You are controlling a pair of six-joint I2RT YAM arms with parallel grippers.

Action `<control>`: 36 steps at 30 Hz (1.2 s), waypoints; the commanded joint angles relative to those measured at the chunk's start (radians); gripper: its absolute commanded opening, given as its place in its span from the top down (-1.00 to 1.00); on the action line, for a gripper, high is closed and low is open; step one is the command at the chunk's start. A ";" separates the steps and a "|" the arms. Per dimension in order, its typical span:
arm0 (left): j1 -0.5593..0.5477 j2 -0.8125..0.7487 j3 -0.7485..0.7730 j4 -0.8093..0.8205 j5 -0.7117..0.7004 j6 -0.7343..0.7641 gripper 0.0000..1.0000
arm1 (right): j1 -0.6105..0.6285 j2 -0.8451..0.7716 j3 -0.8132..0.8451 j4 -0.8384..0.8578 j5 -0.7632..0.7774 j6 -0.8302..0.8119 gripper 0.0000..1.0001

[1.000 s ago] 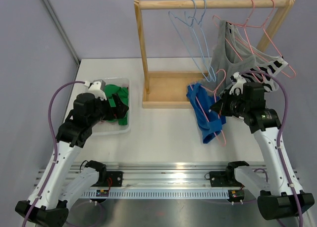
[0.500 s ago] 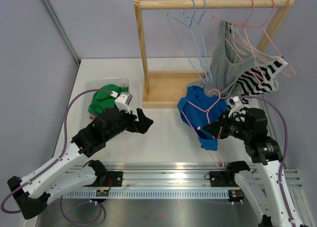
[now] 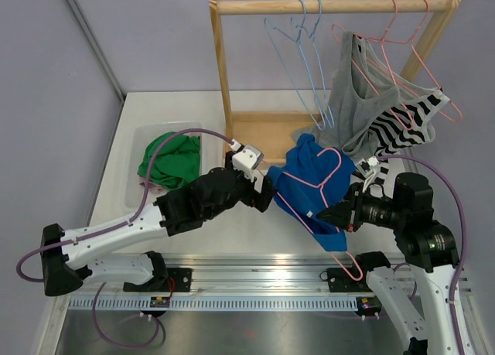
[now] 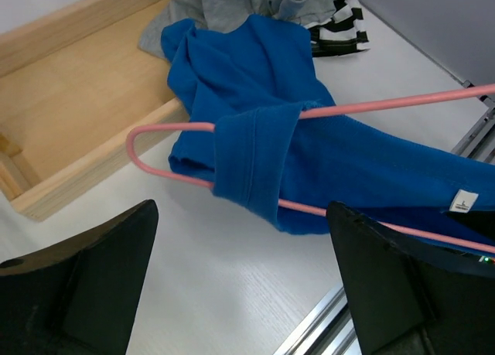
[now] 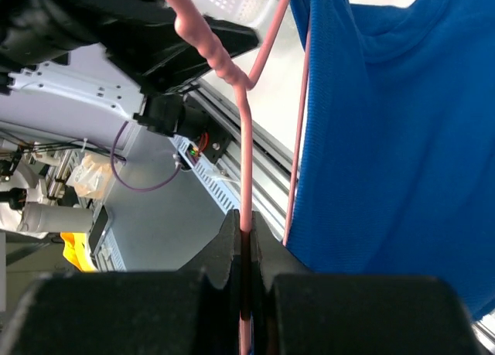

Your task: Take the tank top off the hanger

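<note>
Clamping pink hanger (image 5: pixel 246 146), right fingers (image 5: pixel 220 256); blue tank top (image 4: pixel 263 84) ahead of spread left fingers (image 4: pixel 93 285).

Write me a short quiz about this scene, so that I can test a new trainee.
1. True or false: the left end effector is shut on the blue tank top.
2. What does the right end effector grip? A) the pink hanger; B) the grey tank top; C) the wooden rack.
3. Where does the green cloth lie?

Key
1. False: it is open, its fingers stand apart and grip nothing.
2. A: its fingers are clamped on the hanger's wire.
3. In the clear bin.
</note>
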 commanded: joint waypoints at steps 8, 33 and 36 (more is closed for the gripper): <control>-0.027 0.090 0.107 0.099 -0.121 0.085 0.01 | 0.009 -0.011 0.151 -0.091 -0.097 -0.035 1.00; 0.319 -0.179 0.167 -0.512 -0.491 -0.319 1.00 | 0.358 0.265 0.331 0.065 0.006 -0.236 1.00; 0.319 -0.247 0.112 -0.461 -0.384 -0.287 1.00 | 0.356 0.223 0.192 0.347 0.117 -0.097 1.00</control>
